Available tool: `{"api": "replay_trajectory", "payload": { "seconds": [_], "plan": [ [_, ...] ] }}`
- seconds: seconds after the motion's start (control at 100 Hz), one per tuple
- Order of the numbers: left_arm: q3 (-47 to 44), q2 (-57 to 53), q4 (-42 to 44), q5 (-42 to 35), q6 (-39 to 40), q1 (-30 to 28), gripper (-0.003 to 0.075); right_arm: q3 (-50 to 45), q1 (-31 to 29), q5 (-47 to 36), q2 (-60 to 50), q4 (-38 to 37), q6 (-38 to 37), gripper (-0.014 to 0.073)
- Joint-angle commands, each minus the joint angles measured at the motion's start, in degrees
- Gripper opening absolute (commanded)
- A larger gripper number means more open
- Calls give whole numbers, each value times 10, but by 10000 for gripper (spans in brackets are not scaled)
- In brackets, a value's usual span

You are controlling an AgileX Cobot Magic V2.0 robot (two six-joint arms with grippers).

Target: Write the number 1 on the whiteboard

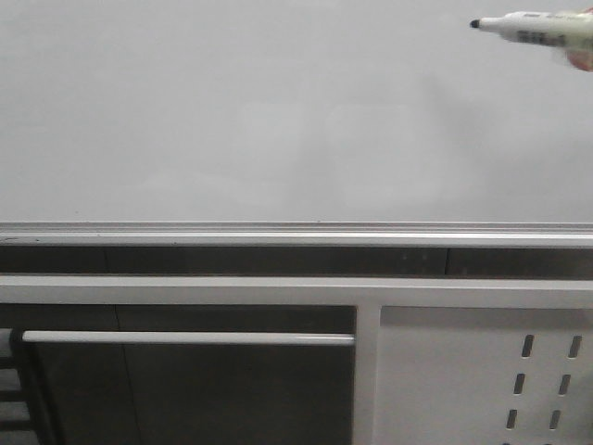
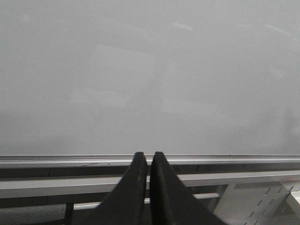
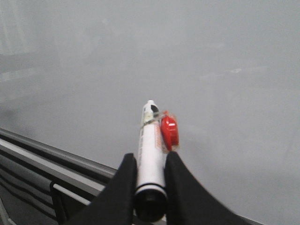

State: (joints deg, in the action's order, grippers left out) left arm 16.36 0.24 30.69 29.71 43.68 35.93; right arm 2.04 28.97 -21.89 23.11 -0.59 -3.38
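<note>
While nothing is written on it yet, board: the large glossy white flat whiteboard (image 1: 278, 111) fills the upper part of the front view, bare of any stroke, with faint soft reflections.
Rail: a silver aluminium bottom rail (image 1: 296, 232) runs level under the board.
Below: a white frame with a horizontal white bar (image 1: 185, 338), and at the right a white perforated metal panel (image 1: 482, 380) with slanted slots.
Marker: a white-barrelled marker with a black tip (image 1: 528, 26) sits at the front view's upper right corner, near the board, its long axis almost level, tip pointing left; contact with the board cannot be told.
Right gripper (image 3: 149, 164): black fingers clamped on the marker barrel; a red piece beside the tip end.
Left gripper (image 2: 146, 161): fingers pressed together, holding nothing, facing the board near the rail.
</note>
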Motion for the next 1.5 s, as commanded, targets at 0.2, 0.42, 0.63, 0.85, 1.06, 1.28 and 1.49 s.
{"api": "replay_trajectory", "payload": {
  "seconds": [0.2, 0.42, 0.63, 0.85, 1.06, 1.28, 1.49],
  "plan": [
    [14, 7, 13, -39, 0, 0, -18, 17, 8, -189, 137, -33, -1, -50],
    [14, 7, 52, -40, 0, 0, -18, 24, 8, -216, 170, -33, 6, -50],
    [14, 7, 52, -40, 0, 0, -18, 48, 8, -209, 191, -30, 23, -50],
    [14, 7, 53, -40, 0, 0, -18, 51, 8, -215, 209, -5, 40, -50],
    [14, 7, 53, -40, 0, 0, -18, 51, 8, -226, 214, 22, 59, -50],
    [14, 7, 53, -40, 0, 0, -18, 51, 8, -232, 214, 23, 61, -50],
    [14, 7, 53, -40, 0, 0, -18, 51, 8, -241, 214, 32, 62, -50]
  ]
}}
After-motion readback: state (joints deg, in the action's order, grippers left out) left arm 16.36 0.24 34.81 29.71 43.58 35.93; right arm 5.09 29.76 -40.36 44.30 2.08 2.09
